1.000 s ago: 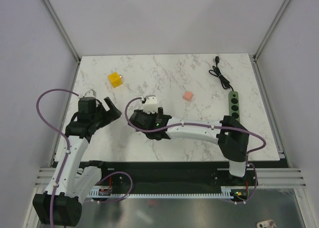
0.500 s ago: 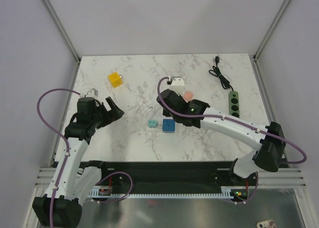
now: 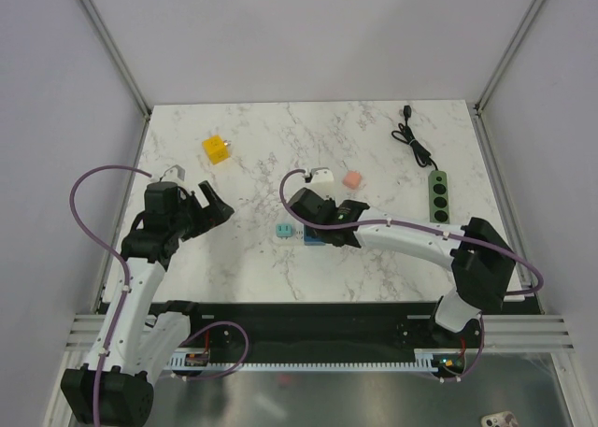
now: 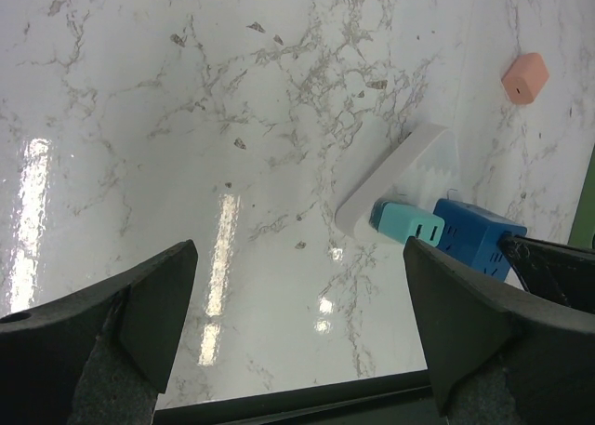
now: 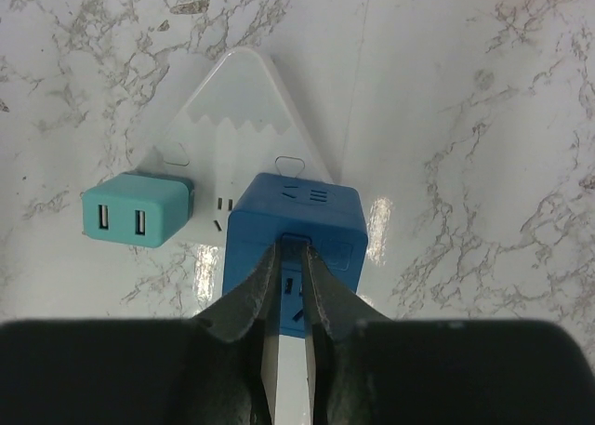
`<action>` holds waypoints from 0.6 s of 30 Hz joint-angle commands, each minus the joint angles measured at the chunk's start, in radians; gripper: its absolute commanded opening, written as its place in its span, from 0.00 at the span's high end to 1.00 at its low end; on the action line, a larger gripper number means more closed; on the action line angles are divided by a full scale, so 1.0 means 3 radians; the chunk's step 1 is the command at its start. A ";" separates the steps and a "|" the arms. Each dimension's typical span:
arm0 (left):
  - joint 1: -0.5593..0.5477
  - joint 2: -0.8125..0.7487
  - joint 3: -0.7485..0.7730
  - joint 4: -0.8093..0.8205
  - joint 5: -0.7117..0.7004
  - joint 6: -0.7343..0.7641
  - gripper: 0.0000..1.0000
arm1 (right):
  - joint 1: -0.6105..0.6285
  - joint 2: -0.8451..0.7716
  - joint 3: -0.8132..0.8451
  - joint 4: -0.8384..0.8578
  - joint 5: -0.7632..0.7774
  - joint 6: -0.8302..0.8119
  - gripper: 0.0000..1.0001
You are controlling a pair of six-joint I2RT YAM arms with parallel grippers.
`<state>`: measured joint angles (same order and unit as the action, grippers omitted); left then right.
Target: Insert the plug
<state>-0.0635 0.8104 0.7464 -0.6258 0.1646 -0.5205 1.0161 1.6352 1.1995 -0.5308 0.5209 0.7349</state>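
We are looking at a white marble table (image 3: 374, 128) where the right gripper (image 5: 291, 244) is reaching down onto the blue plug (image 5: 307, 211). Its two dark fingers (image 5: 249, 299) are lying almost together with only a thin gap showing. Their tips are touching the top of the plug at a small notch, and we cannot tell whether they are pinching anything there. The blue plug is sitting on a white, mountain-shaped socket block (image 5: 237, 90) with a zigzag snow line. It is standing on the block's right corner, just beside the teal plug (image 5: 135, 209), which is sitting on the block's left corner and showing two slots. A narrow strip of the block with small socket holes is separating the two plugs. We are making out a few raised marks on the blue plug's top, but they are too small for us to read. The left gripper (image 4: 297, 248) is hanging with its jaws spread wide and holding nothing, well to the left of the plugs. Farther back, a pink cube (image 3: 352, 179) and a yellow cube (image 3: 216, 149) are lying apart on the marble. A green strip (image 3: 438, 195) with a black cord (image 3: 414, 139) is lying along the table's right edge.
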 commanded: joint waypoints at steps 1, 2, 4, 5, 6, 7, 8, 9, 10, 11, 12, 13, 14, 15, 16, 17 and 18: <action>-0.0008 -0.0032 0.0028 0.0112 0.0055 0.0135 0.00 | -0.0017 0.0031 0.0066 -0.0025 0.0017 -0.0041 0.80; -0.0008 -0.0037 0.0028 0.0112 0.0060 0.0140 0.00 | -0.0017 -0.0040 0.0092 -0.0046 0.0028 -0.0051 0.80; -0.0013 -0.0043 0.0028 0.0112 0.0075 0.0140 0.00 | -0.0032 -0.0117 0.0184 -0.0138 0.0068 -0.0092 0.79; -0.0013 -0.0032 0.0023 0.0117 0.0095 0.0145 0.00 | -0.0043 -0.0209 0.0204 -0.0158 0.0089 -0.0113 0.76; -0.0013 -0.0032 0.0023 0.0117 0.0116 0.0150 0.00 | -0.0119 -0.0255 0.0215 -0.0168 0.0089 -0.0174 0.73; -0.0013 -0.0027 0.0023 0.0122 0.0126 0.0155 0.00 | -0.0170 -0.0291 0.0220 -0.0169 0.0099 -0.0210 0.66; -0.0013 -0.0022 0.0023 0.0128 0.0136 0.0155 0.00 | -0.0221 -0.0332 0.0220 -0.0169 0.0094 -0.0246 0.62; -0.0013 -0.0022 0.0018 0.0133 0.0162 0.0165 0.00 | -0.0358 -0.0347 0.0220 -0.0163 0.0094 -0.0281 0.60; -0.0018 -0.0017 0.0023 0.0133 0.0172 0.0170 0.00 | -0.0436 -0.0348 0.0225 -0.0168 0.0084 -0.0322 0.55; -0.0018 -0.0017 0.0018 0.0133 0.0213 0.0181 0.00 | -0.0517 -0.0337 0.0230 -0.0169 0.0059 -0.0328 0.53; -0.0018 -0.0022 0.0028 0.0143 0.0244 0.0206 0.00 | -0.0680 -0.0322 0.0255 -0.0163 0.0038 -0.0333 0.51; -0.0018 -0.0047 0.0038 0.0143 0.0289 0.0216 0.00 | -0.0753 -0.0302 0.0281 -0.0163 0.0038 -0.0363 0.46; -0.0029 -0.0068 0.0028 0.0153 0.0330 0.0227 0.00 | -0.0829 -0.0251 0.0302 -0.0174 0.0038 -0.0369 0.43; -0.0034 -0.0104 0.0013 0.0184 0.0336 0.0232 0.00 | -0.0982 -0.0220 0.0327 -0.0169 0.0038 -0.0353 0.41; -0.0039 -0.0124 0.0007 0.0204 0.0336 0.0227 0.00 | -0.1070 -0.0179 0.0383 -0.0179 0.0023 -0.0328 0.36; -0.0044 -0.0150 -0.0008 0.0214 0.0351 0.0232 0.01 | -0.1141 -0.0103 0.0409 -0.0184 0.0018 -0.0257 0.33; -0.0049 -0.0160 -0.0018 0.0225 0.0392 0.0242 0.01 | -0.1274 -0.0062 0.0460 -0.0184 0.0018 -0.0211 0.29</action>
<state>-0.0711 0.7914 0.7456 -0.6140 0.2352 -0.4953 0.6971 1.5806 1.2800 -0.5735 0.5198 0.6540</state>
